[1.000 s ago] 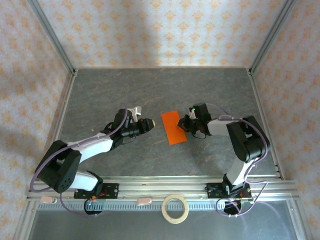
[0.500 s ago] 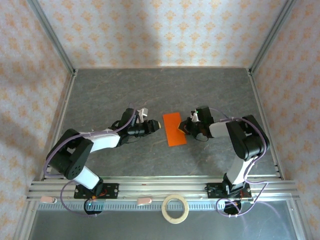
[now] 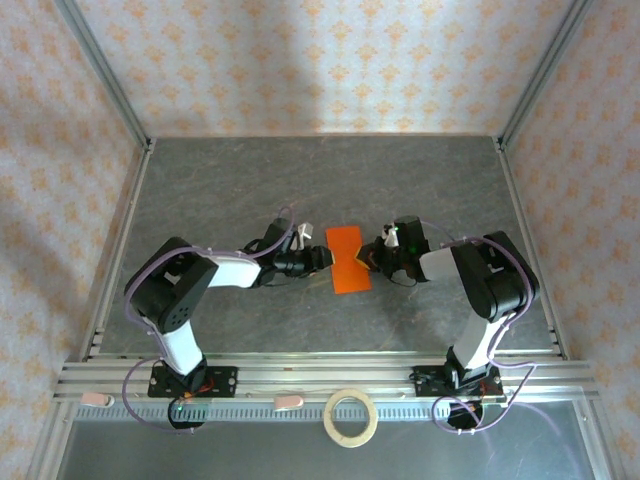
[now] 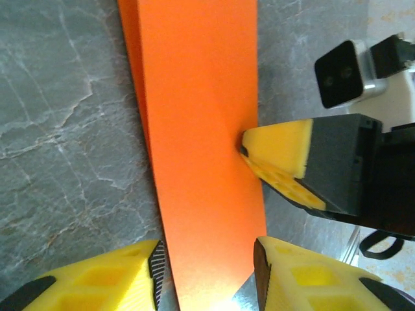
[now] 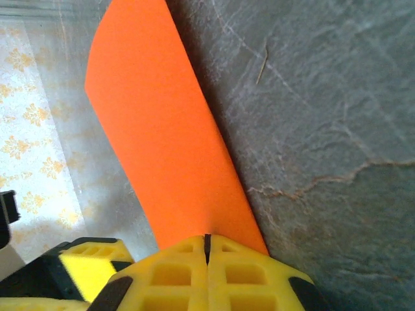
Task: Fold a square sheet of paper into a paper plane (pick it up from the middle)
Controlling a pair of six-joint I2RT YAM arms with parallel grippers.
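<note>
A pale ring of tape (image 3: 350, 417) is lying at the near edge, just in front of the silver aluminium rail (image 3: 300, 375) that is carrying both arm bases. Beyond the rail, the two arms are reaching inward over the grey stone-patterned table (image 3: 230, 190) and meeting near its middle.

The bright orange paper (image 3: 348, 258), folded into a long narrow strip, is sitting there between the two grippers. Its long sides are running near to far, with the near end leaning slightly right.

The left gripper (image 3: 322, 259) is coming up against the strip's left edge. In the left wrist view its jaws (image 4: 207, 275) are standing partway apart, with one yellow finger on each side of the orange paper (image 4: 194, 97). The pads are not pressing on it. The yellow fingertips (image 4: 280, 144) of the other arm are showing there too, touching the strip's right edge.

The right gripper (image 3: 372, 258) is pinching that right edge. In the right wrist view its fingers (image 5: 207, 259) are pressing tight together on the orange paper (image 5: 162, 129), which is rising away from them, lifted off the table on that side.

Farther back, the table is running to the cream wall with the orange floral pattern (image 3: 330, 60).
</note>
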